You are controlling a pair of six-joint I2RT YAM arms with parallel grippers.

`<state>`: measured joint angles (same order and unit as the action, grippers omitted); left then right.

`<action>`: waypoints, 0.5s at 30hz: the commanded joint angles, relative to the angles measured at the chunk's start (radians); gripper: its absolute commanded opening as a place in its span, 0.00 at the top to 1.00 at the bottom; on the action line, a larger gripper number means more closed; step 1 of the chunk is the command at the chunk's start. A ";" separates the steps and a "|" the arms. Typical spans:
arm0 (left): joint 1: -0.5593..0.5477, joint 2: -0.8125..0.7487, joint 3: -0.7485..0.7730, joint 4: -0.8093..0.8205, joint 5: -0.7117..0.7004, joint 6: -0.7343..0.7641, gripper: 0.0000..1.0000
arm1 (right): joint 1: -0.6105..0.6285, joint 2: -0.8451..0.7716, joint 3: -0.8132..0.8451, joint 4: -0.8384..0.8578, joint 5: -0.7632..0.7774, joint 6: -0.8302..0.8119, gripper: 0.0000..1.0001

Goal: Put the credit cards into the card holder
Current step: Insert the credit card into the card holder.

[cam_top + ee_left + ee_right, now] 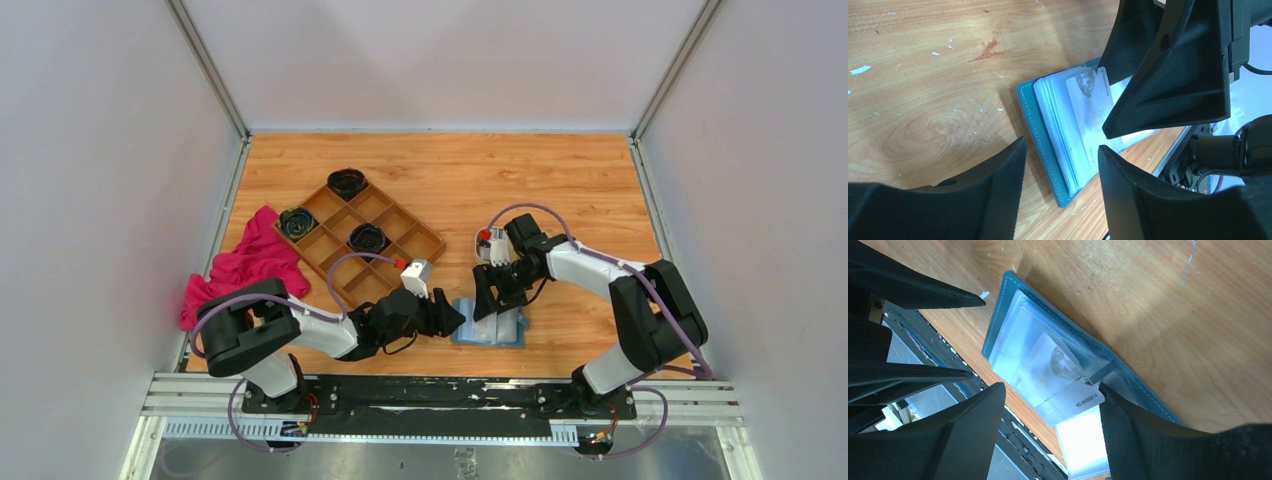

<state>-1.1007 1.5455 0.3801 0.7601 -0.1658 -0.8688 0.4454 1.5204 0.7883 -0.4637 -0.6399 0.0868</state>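
One card part-way in; no other cards in view

The card holder [1030, 115] lies open at the bench's [560, 190] near edge between both arms, one credit card [1058, 372] partly in a clear sleeve with its numbered end sticking out. The left jaws and right jaws are released, gripping nothing. Farther back, the wooden tray [395, 225] holds three dark coils [347, 183].

On the wood-grain table [560, 180], the things laid include a brown compartment tray [385, 215], a pink cloth [245, 262] at the left edge, and an open teal card holder [505, 330] near the front edge.
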 commanded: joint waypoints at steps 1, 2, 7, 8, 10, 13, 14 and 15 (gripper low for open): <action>0.008 0.018 -0.003 0.019 0.008 -0.012 0.44 | 0.015 0.017 0.003 -0.007 -0.055 0.032 0.29; 0.008 0.025 -0.004 0.028 0.011 -0.016 0.46 | 0.015 0.019 0.002 0.003 -0.075 0.044 0.29; 0.010 0.048 -0.004 0.053 0.025 -0.026 0.52 | 0.014 0.039 0.012 0.035 -0.120 0.092 0.31; 0.009 0.054 -0.004 0.062 0.029 -0.029 0.53 | 0.013 0.044 0.014 0.038 -0.126 0.098 0.31; 0.011 0.068 -0.003 0.079 0.041 -0.035 0.55 | 0.013 0.056 0.015 0.044 -0.145 0.109 0.31; 0.013 0.088 -0.004 0.106 0.052 -0.047 0.56 | 0.012 0.063 0.018 0.043 -0.139 0.095 0.31; 0.015 0.090 -0.009 0.116 0.054 -0.052 0.56 | 0.015 0.058 0.021 0.033 -0.117 0.079 0.31; 0.017 0.089 -0.016 0.125 0.053 -0.056 0.56 | 0.015 0.054 0.024 0.021 -0.089 0.061 0.30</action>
<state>-1.0943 1.6135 0.3801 0.8165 -0.1215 -0.9070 0.4454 1.5711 0.7883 -0.4175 -0.7555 0.1692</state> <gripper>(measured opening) 0.444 0.690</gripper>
